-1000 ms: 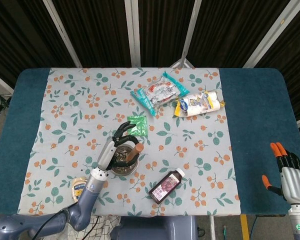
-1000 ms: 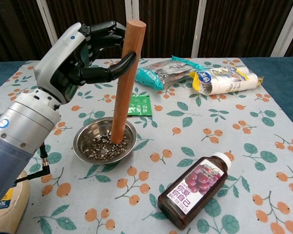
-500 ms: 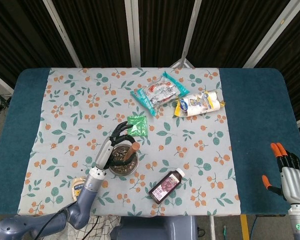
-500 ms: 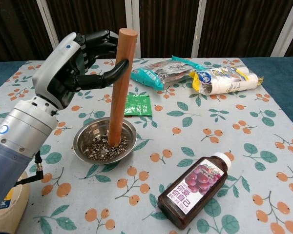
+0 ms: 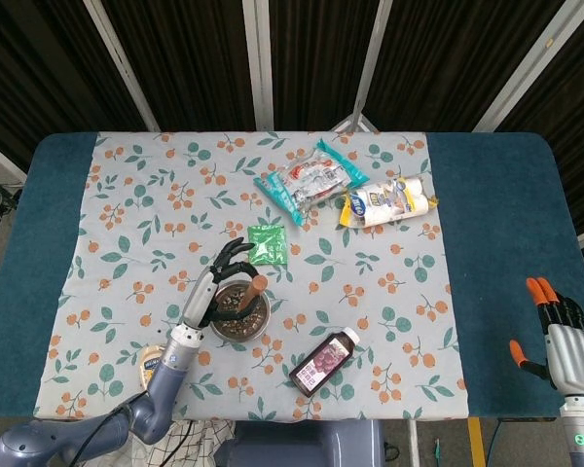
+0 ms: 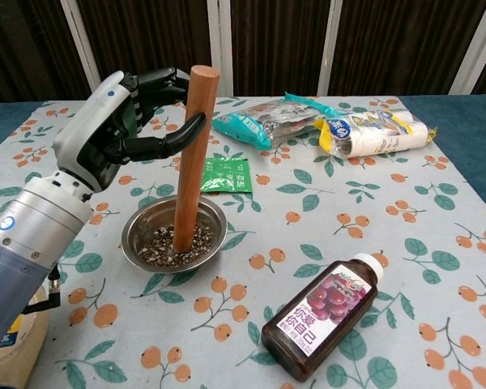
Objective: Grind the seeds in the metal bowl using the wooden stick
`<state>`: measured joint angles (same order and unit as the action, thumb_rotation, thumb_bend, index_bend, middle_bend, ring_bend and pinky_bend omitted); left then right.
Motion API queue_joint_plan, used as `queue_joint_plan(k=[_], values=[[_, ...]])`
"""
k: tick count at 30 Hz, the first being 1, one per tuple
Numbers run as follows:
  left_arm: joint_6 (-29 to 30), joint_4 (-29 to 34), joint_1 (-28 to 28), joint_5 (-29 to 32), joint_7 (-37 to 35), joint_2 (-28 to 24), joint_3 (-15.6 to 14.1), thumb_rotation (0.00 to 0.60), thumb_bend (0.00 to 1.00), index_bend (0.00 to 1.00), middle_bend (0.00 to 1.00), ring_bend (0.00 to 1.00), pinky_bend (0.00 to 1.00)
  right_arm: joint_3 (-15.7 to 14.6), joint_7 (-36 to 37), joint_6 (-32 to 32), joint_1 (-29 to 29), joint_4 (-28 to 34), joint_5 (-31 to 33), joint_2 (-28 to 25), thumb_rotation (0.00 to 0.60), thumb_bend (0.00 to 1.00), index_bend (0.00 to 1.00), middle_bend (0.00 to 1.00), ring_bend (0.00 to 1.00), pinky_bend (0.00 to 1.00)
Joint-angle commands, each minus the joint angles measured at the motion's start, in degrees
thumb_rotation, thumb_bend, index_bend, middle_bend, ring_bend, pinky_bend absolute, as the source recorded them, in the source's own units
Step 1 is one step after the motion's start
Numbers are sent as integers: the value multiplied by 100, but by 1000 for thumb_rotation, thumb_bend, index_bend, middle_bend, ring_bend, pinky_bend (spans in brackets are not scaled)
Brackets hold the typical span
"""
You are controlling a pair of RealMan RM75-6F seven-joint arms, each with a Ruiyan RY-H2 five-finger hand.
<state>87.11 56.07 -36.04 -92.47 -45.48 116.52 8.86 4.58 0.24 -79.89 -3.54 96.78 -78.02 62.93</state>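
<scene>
The metal bowl (image 6: 212, 224) (image 5: 255, 326) sits on the flowered cloth left of centre, with dark seeds (image 6: 166, 248) in its bottom. The wooden stick (image 6: 193, 158) (image 5: 253, 287) stands nearly upright with its lower end among the seeds. My left hand (image 6: 121, 121) (image 5: 219, 277) grips the stick near its top, thumb across its front. My right hand (image 5: 563, 336) hangs off the table's right edge in the head view, fingers straight and apart, holding nothing.
A dark juice bottle (image 6: 327, 314) lies on its side right of the bowl. A green sachet (image 6: 225, 174) lies just behind the bowl. Snack packets (image 6: 263, 121) and a white and yellow pack (image 6: 377, 134) lie at the back. A mayonnaise bottle (image 6: 12, 352) lies at front left.
My left hand has carried the stick leftward inside the bowl, from the right part of the seeds toward the middle, and its top has sunk a little.
</scene>
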Motion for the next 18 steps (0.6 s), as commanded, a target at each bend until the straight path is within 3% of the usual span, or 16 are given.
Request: queue_joint_plan(k=[1, 18], values=[[31, 19, 1, -25, 13, -2, -10, 600, 774, 549, 611, 154, 74, 0, 10, -16, 7, 2, -9, -4, 600, 370, 0, 0, 0, 0], [-10, -99, 46, 22, 91, 30, -50, 600, 775, 549, 612, 154, 77, -11, 15, -44, 18, 1, -47, -4, 600, 370, 0, 0, 0, 0]])
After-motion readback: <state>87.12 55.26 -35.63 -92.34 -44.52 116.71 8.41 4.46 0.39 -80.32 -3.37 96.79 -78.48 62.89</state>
